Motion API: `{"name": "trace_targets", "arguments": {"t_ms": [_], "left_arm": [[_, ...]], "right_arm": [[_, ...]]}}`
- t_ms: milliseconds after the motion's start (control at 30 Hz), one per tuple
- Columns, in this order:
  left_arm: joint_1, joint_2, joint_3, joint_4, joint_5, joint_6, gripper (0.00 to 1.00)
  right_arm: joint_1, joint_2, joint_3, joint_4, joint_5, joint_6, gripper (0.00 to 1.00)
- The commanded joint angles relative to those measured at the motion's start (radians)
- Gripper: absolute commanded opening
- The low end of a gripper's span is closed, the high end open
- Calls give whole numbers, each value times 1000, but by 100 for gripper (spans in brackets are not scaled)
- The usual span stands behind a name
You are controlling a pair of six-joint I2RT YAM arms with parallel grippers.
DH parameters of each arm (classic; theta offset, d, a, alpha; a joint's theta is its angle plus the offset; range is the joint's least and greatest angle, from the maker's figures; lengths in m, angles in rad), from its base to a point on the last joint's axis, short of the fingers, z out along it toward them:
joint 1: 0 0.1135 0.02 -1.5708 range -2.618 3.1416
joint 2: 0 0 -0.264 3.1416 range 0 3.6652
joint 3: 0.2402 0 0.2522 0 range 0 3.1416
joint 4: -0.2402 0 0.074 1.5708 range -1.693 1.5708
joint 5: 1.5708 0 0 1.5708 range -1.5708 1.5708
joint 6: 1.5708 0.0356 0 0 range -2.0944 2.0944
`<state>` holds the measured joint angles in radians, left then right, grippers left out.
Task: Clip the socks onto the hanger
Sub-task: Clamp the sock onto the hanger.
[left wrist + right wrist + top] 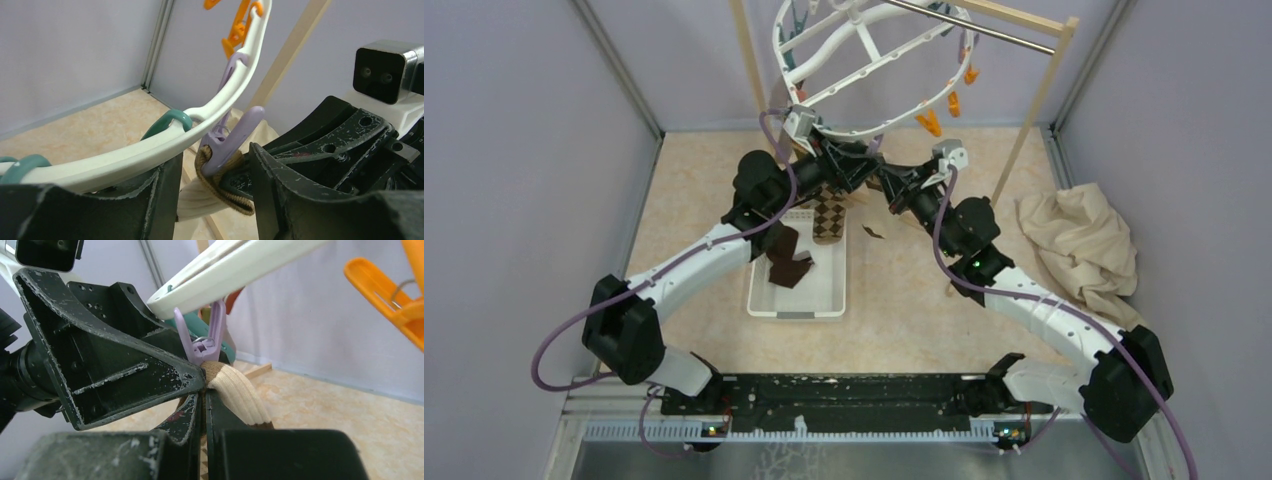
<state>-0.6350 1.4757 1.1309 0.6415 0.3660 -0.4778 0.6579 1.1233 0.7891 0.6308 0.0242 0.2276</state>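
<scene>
The white oval hanger [864,60] hangs from the rack bar at the back. One of its purple pegs [232,137] is clamped on the tan cuff of a brown-cream argyle sock [220,187], which hangs down over the table, just right of the tray [829,215]. My left gripper [215,192] is open, its fingers [165,200] apart on either side of the peg and cuff. My right gripper [205,395] is shut on the same sock [240,395], just below the peg [205,340]. Both grippers meet under the hanger's near rim [859,170].
A white tray [759,300] on the table holds dark brown socks [789,262]. A crumpled beige cloth [1079,245] lies at the right. The wooden rack's posts [1034,110] flank the hanger. Orange pegs [929,122] dangle from the rim near my right arm.
</scene>
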Motion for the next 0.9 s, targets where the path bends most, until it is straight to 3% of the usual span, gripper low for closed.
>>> {"name": "trace_targets", "arguments": {"t_ms": [0, 200, 300, 533, 867], "left_arm": [[1, 3, 17, 14, 9, 8, 57], [1, 4, 15, 12, 7, 12, 58], [0, 2, 15, 4, 7, 19, 58], [3, -24, -1, -36, -39, 59, 59], [4, -88, -91, -89, -115, 105, 59]], "right_arm": [[-2, 1, 58, 77, -18, -16, 4], [-3, 9, 69, 65, -16, -30, 48], [-3, 7, 68, 63, -18, -34, 59], [-3, -39, 40, 45, -3, -45, 62], [-7, -178, -24, -35, 171, -134, 62]]}}
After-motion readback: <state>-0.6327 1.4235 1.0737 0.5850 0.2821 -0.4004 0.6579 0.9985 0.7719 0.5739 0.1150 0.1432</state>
